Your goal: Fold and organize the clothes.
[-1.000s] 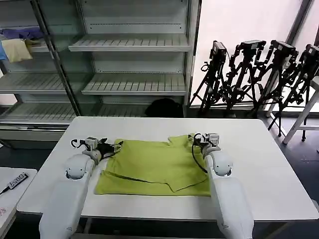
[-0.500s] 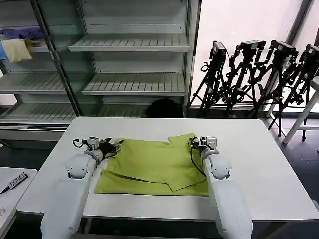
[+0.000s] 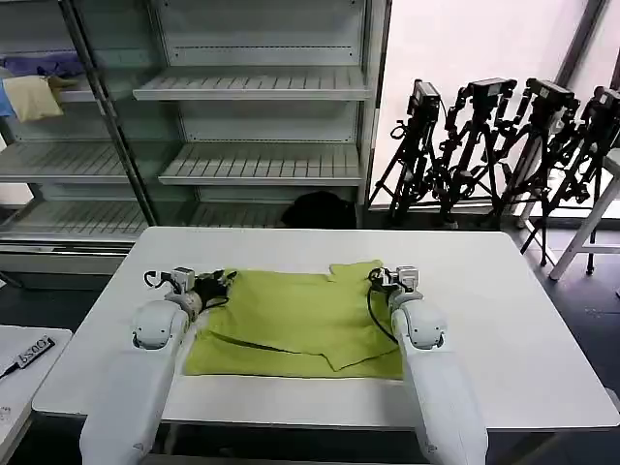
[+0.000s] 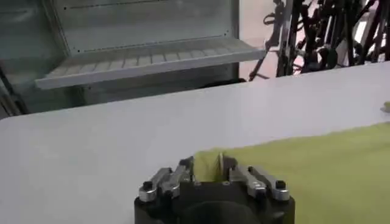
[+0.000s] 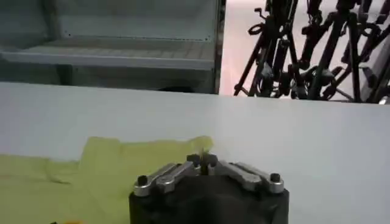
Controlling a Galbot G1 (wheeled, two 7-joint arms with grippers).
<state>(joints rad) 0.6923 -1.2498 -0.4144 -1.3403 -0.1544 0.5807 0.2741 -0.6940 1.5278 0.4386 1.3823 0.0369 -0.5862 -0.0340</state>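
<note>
A lime yellow-green T-shirt point(image 3: 291, 320) lies partly folded on the white table point(image 3: 504, 320), with a flap doubled over its near right part. My left gripper point(image 3: 219, 282) sits low at the shirt's far left edge. In the left wrist view this gripper point(image 4: 206, 165) is shut on a bunched fold of the green cloth point(image 4: 317, 164). My right gripper point(image 3: 378, 279) is at the far right corner. In the right wrist view it point(image 5: 204, 160) is shut on a small tip of the shirt point(image 5: 122, 164). No printed graphic shows.
Empty shelving point(image 3: 262, 87) stands behind the table. A pale yellow cloth point(image 3: 31, 97) and a blue-purple cloth point(image 3: 39, 66) lie on a left shelf. Camera tripods point(image 3: 504, 145) crowd the back right. A low side table point(image 3: 29, 351) is at the left. Bare tabletop lies right of the shirt.
My left gripper's fingers have closed on the shirt's far left edge. The right gripper has closed on the far right corner. The shirt has barely shifted.
</note>
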